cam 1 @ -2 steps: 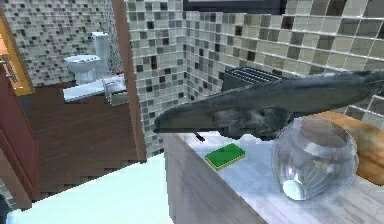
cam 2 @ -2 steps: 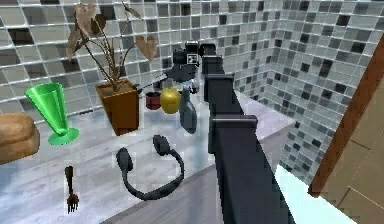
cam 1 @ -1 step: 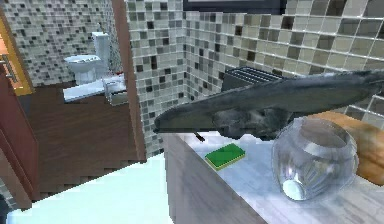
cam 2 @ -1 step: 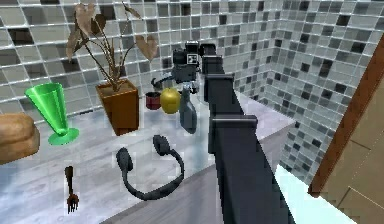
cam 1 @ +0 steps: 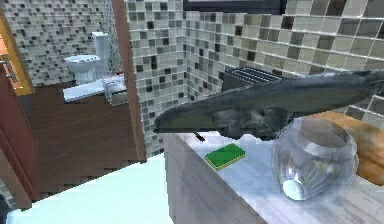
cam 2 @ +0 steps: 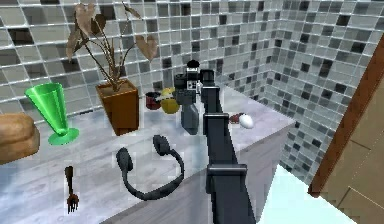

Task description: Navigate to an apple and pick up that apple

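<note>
Our claw (cam 2: 180,90) stands at the far end of the arm (cam 2: 222,150), toward the back of the tabletop (cam 2: 95,150). Things stand right behind it, so we cannot tell whether it has hold of anything. A round yellowish blob (cam 2: 170,103), which we take for the apple, lies just beside the claw on the side toward the plant pot (cam 2: 118,106), with a dark red thing (cam 2: 152,100) just past it. Being round, it gives no long axis to line up with. The tiled wall (cam 2: 250,50) beyond looks close, so we judge there is little room to reach deeper. A white egg (cam 2: 245,121) lies apart, across the arm.

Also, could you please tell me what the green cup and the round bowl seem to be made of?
Green cup: translucent glass or plastic, glossy; light passes through its walls. Round bowl: probably clear glass; the counter shows through, with bright highlights.
</note>
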Controlling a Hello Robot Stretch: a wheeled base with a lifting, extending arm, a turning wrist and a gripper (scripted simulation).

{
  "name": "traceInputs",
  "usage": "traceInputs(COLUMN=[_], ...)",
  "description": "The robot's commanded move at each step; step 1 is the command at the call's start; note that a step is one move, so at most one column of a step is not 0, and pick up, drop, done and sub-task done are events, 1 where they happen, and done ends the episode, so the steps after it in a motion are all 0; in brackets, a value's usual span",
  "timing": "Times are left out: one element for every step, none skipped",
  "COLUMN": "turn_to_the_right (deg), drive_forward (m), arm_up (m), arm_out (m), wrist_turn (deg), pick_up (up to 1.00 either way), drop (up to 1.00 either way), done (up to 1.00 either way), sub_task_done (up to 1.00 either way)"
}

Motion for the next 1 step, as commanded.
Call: traceInputs(turn_to_the_right=[0.0], drive_forward=[0.0], arm_up=[0.0], arm_out=[0.0], wrist_turn=[0.0], pick_up=[1.0], drop=[0.0], done=[0.0], sub_task_done=[0.0])
